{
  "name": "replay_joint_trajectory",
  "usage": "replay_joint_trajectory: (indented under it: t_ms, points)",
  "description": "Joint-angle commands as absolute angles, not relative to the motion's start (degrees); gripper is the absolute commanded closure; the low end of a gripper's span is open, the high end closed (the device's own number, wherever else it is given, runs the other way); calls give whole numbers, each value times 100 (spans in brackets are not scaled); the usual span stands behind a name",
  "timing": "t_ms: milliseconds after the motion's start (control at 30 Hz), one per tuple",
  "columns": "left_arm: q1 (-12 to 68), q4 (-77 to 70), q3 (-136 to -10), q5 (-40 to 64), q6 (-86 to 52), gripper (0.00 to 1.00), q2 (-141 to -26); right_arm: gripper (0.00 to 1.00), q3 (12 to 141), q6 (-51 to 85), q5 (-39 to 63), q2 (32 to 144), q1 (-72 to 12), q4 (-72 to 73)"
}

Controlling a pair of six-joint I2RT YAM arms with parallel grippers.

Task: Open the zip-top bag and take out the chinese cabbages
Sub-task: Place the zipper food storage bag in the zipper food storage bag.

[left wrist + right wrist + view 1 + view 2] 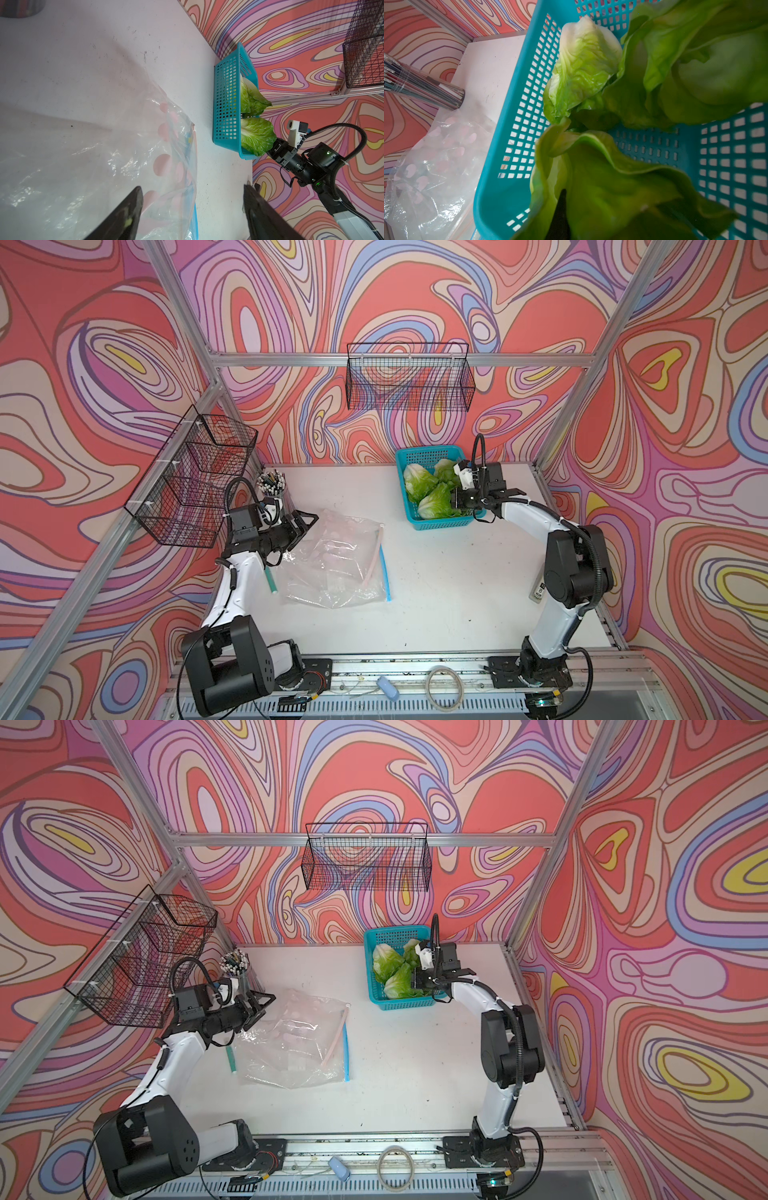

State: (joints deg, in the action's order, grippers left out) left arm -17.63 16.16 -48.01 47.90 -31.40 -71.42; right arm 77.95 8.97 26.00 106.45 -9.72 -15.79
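chinese cabbages [417, 485] bright green (stem ends white); basket [441, 525] turquoise lattice; zip-top bag [332, 568] clear, pink spots.

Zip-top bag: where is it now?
In both top views the zip-top bag lies on the table, left side, beside the left gripper, apart from the blue basket.

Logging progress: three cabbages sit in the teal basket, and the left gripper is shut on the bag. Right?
No: the left gripper is open, jaws spread above the bag, per the left wrist view. The cabbages are in the teal basket.
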Motion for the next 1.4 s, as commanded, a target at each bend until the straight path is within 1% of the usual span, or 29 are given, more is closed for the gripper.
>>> replay_joint_trajectory:
  t_ms: [0, 100, 300, 467, 567, 633, 700, 800, 967, 1367]
  points:
    - [-1793, 1723, -4970, 4746, -2979, 22, -7055, 94, 7942, 734, 2627, 10927, -949, -1887]
    - [-1793, 1723, -4972, 4746, -2970, 23, -7050, 91, 8012, 712, 2568, 11028, -932, -1955]
    - [-1793, 1732, -4973, 4734, -2965, 22, -7058, 82, 8169, 677, 2331, 11202, -908, -2131]
    - [-1793, 1738, -4983, 4736, -2968, 23, -7062, 72, 8295, 676, 2022, 11269, -913, -2300]
    - [-1793, 1740, -4978, 4737, -2962, 23, -7050, 63, 8358, 662, 1883, 11268, -912, -2406]
    - [-1793, 1740, -4983, 4737, -2956, 23, -7040, 55, 8391, 664, 1721, 11244, -906, -2492]
    - [-1793, 1753, -4979, 4726, -2957, 23, -7038, 43, 8419, 668, 1479, 11196, -908, -2595]
    - [-1793, 1754, -4992, 4737, -2953, 22, -7031, 36, 8385, 672, 1181, 11079, -912, -2671]
    - [-1789, 1764, -4988, 4727, -2953, 22, -7014, 31, 8331, 660, 847, 10828, -913, -2733]
    - [-1793, 1791, -5000, 4682, -2927, 22, -6963, 27, 8341, 549, 174, 10357, -912, -3090]
